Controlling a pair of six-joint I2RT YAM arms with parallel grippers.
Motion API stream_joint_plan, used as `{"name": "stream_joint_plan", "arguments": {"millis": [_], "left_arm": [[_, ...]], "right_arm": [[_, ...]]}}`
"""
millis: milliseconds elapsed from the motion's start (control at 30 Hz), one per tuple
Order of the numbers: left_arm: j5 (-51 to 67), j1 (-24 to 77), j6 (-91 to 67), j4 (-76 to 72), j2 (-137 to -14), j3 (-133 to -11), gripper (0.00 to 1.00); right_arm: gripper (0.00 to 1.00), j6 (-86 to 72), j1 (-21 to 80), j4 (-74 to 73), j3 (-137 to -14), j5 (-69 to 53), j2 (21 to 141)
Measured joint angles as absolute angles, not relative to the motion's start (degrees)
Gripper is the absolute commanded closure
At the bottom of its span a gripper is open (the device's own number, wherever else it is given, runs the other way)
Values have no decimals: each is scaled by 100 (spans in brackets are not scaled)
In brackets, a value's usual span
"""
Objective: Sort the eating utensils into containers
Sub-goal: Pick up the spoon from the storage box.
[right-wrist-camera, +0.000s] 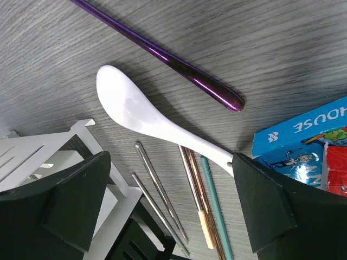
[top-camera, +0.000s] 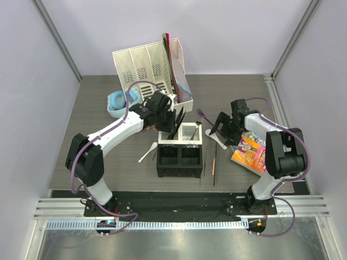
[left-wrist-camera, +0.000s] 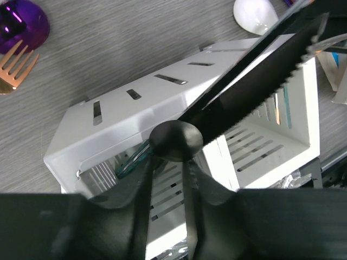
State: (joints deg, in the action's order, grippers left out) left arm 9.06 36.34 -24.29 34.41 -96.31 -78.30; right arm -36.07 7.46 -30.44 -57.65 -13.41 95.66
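Nearest, square caddy [top-camera: 179, 172]: two black cells in front, two slotted white cells behind. Right of caddy, thin chopsticks [top-camera: 214, 162] flat on grained tabletop [top-camera: 108, 157]; further, glossy white spoon [right-wrist-camera: 146, 122] beneath right gripper [right-wrist-camera: 171, 162], spread wide, empty. Over white cells, left gripper [left-wrist-camera: 169, 157] nearly closed, pinching round bowl of dark spoon beside serrated black knife [left-wrist-camera: 255, 81]. Behind caddy, blue headphones [top-camera: 120, 102].

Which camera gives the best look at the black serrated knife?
Left wrist view: the black serrated knife crosses the frame, teeth clear, slanting over the white caddy. The top external view shows only a thin dark sliver; the right wrist view misses it.
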Motion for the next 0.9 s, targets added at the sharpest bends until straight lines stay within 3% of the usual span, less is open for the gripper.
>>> {"name": "stream_joint_plan", "arguments": {"millis": [267, 900], "left_arm": [[849, 3636, -2427, 3398, -9655, -7686, 100], [797, 3636, -2300, 3282, -9216, -7489, 100]], "right_arm": [[0, -3590, 746, -3048, -5765, -1341, 9566], [0, -3592, 746, -3089, -5808, -1339, 9601]]}}
